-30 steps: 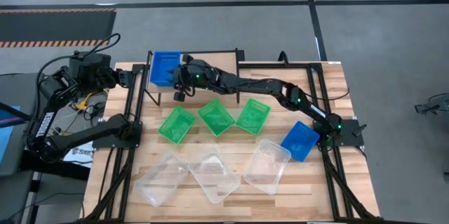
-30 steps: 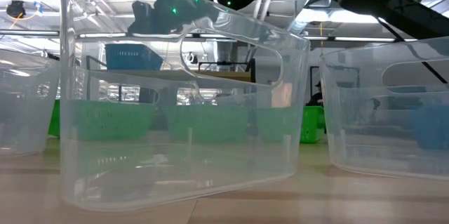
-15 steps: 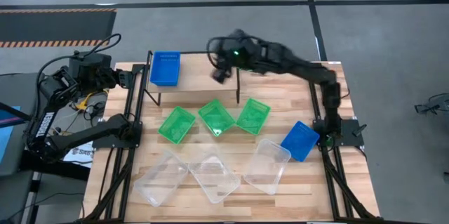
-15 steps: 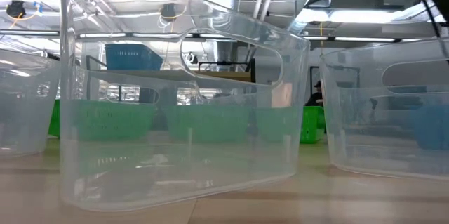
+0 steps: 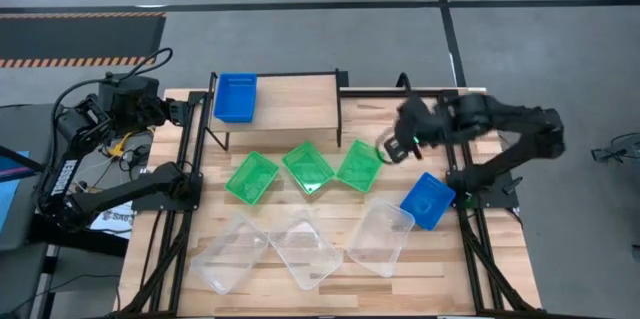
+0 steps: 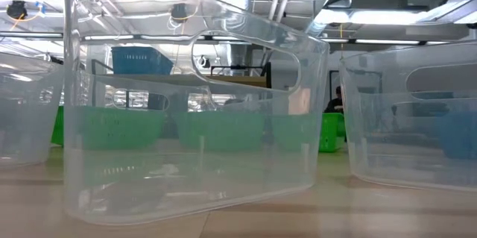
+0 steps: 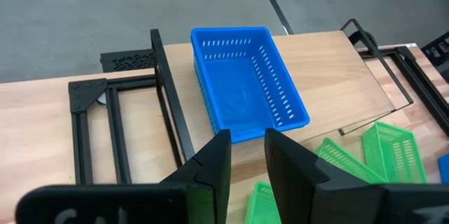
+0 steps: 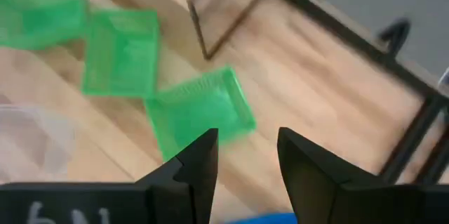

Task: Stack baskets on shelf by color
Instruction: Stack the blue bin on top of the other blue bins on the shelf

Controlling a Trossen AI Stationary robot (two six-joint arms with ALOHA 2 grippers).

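Note:
One blue basket (image 5: 235,97) (image 7: 245,83) rests flat on the left end of the shelf (image 5: 295,99). A second blue basket (image 5: 428,199) lies on the table by the right edge. Three green baskets (image 5: 307,166) sit in a row in front of the shelf, and three clear baskets (image 5: 306,249) (image 6: 194,119) lie nearer the front edge. My right gripper (image 5: 390,147) (image 8: 245,136) hangs open and empty above the table, just right of the rightmost green basket (image 5: 360,165) (image 8: 200,112). My left gripper (image 7: 247,134) waits at the table's far left, narrowly open and empty, facing the shelf.
Black metal frames (image 5: 190,159) run along both sides of the table, with the right arm's base (image 5: 485,184) beside the lower blue basket. Bare shelf top lies right of the blue basket there. Cables and equipment (image 5: 110,129) stand off the table's left edge.
My right gripper has left the shelf's left end beside the blue basket, risen, and swung fast toward the table's right edge, turning as it went. It now hangs past the shelf's right end. All baskets have stayed in place.

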